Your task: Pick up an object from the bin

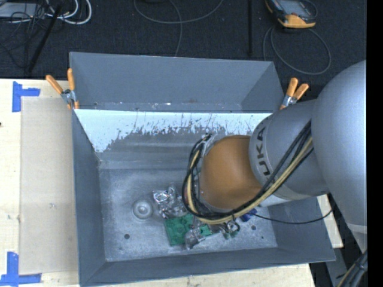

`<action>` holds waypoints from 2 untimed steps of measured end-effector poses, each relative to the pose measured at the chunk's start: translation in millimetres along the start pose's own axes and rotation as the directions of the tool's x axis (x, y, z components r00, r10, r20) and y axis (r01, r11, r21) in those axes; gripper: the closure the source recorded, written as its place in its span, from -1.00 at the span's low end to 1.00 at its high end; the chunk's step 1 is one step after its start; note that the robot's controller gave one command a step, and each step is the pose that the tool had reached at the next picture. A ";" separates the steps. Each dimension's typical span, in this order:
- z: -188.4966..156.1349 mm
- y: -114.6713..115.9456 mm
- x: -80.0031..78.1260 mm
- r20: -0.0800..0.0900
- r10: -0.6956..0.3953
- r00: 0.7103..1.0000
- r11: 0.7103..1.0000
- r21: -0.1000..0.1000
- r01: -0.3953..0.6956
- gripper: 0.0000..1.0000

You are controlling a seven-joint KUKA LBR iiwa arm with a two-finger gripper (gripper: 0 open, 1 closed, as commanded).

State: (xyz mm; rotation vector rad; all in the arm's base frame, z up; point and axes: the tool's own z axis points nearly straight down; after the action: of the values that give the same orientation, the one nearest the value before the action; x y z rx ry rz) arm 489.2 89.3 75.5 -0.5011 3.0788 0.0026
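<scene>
Nearest the front wall of the grey metal bin (90,220), about the middle of its floor, a flat dark green piece (175,230) with a ragged outline is seen lying. Its right part is covered by the robot's wrist. Just beside it, to the right, a lighter green strip (206,232) is seen at the lower edge of the wrist.

The gripper (202,226) is lowered over this green heap, close to the floor. It is hidden beneath the orange cover (226,172), so whether it is spread or pressed together cannot be told, nor whether anything is pinched.

Slightly farther back, a crumpled silvery thing (167,200) is found touching the green piece's upper edge. To its left, apart from the heap, a small clear round thing (142,208) is set on the bare floor. A bit of blue (252,213) is glimpsed under the wrist's right side.

Black and yellow cables (192,178) are looped around the cover's left side. The grey arm (317,148) is extended in from the right, above the bin's right sloping wall.
</scene>
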 end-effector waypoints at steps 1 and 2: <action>-145.8 17.9 -22.3 -0.014 -0.016 1.000 1.000 -0.002 0.016 1.00; -34.9 -9.2 -47.2 -0.030 0.032 0.999 0.999 -0.002 -0.032 1.00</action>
State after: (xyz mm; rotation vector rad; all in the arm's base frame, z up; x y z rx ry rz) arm 536.2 95.4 111.5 -0.4562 3.1159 -0.0006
